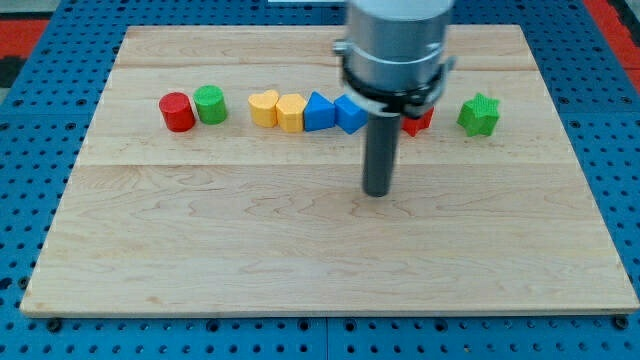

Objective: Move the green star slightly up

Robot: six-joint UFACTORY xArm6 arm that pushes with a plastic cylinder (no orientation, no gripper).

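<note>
Item: green star (479,114), upper right of frame, on counter (300,250). My tip (377,192), a bare rod tool holding nothing, sits centre frame, well apart. Advice: approach from directly beneath, nudge gently upward, avoiding red block (419,122).

A single camera looks down at a slant from the near edge of the wooden desk (300,260), facing its far edge. It sits close enough that the desk nearly fills the frame, with blue pegboard (20,200) around it. The arm's upper body is cut off at the view's top.
</note>
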